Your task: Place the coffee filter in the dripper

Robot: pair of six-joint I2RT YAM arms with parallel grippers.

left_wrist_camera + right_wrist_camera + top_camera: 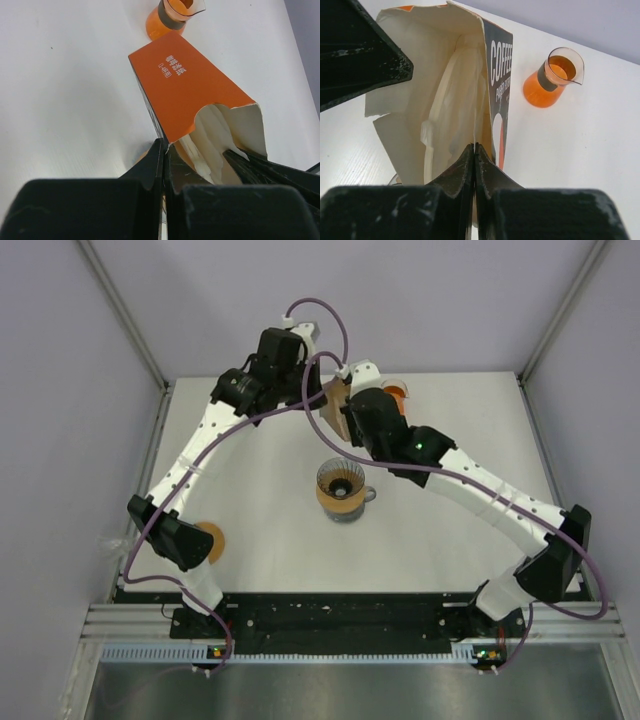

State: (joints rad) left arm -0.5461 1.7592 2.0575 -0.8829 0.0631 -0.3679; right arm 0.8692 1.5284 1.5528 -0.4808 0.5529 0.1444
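Both pairs of jaws are pressed together with no gap showing. The left gripper [162, 161] has its tips meeting on the lower corner edge of the orange carton [190, 85], pinching the cardboard wall there. The right gripper [474, 152] is closed at the carton's torn-open mouth, right where the stacked cream paper meets the dark printed side wall; whether a sheet is actually caught between its tips cannot be told. The coffee filter [445, 115] sits inside that carton among the other folded papers, their edges showing through the ragged opening. The carton is tilted between the two wrists at the far middle of the table [270, 530], and the two arms come in on it from either side. Just beyond it stands an orange glass carafe [551, 80] with a dark band round its neck, apart from the carton. The dripper [340, 490], with its tan ring and dark centre, stands upright in the middle of the table, well apart from the carton and nearer the arm bases
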